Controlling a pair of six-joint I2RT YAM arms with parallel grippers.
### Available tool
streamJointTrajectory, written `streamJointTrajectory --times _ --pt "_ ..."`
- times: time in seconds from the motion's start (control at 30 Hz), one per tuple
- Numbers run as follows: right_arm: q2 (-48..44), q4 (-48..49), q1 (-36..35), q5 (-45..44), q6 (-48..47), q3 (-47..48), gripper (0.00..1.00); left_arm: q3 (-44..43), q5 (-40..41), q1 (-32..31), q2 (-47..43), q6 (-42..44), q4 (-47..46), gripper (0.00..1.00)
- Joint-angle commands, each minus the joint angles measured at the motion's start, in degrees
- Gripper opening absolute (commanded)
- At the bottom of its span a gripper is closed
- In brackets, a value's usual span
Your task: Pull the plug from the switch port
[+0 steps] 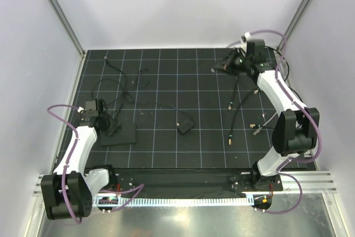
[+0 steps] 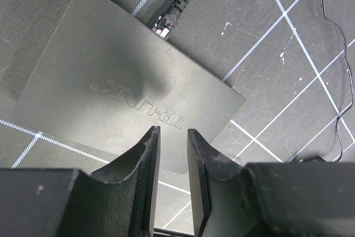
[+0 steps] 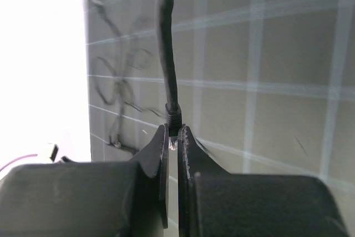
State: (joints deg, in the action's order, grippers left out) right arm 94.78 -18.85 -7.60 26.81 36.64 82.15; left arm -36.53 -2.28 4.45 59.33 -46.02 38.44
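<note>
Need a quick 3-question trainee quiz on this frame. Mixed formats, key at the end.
1. True or false: the clear-tipped black network plug is already out of the flat matte-black rectangular switch box.
2. The right end effector is shut on: A) nothing B) the plug end of a thin black cable C) the switch box.
3. Fill in: the left end effector hangs over the switch box's edge opposite the plug, with its jaws ____.
Key: 1 false, the plug sits in the box's far edge; 2 B; 3 open.
</note>
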Motion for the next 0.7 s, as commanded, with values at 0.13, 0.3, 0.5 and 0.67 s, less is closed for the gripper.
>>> streamJointTrajectory --times 0.13,0.3,0.5,0.67 --pt "-8.6 2.3 5.2 -1.8 3.2 -21.5 0.01 0.1 -1.6 -0.8 -1.4 0.9 -1.7 0.31" --pt "-12.2 0.7 6.9 -9.8 5.5 -32.6 0.01 0.1 -1.4 -0.8 -1.7 0.8 -1.3 0.31" --pt "-12.5 -1.9 13.3 -13.2 4.8 -40.5 0.04 0.1 -0.6 -0.9 -2.4 0.7 -0.8 0.31" --pt "-17.1 -7.3 13.3 -19.9 0.1 -38.8 0.28 -1.3 0.5 -0.8 -2.3 0.7 1.0 0.31"
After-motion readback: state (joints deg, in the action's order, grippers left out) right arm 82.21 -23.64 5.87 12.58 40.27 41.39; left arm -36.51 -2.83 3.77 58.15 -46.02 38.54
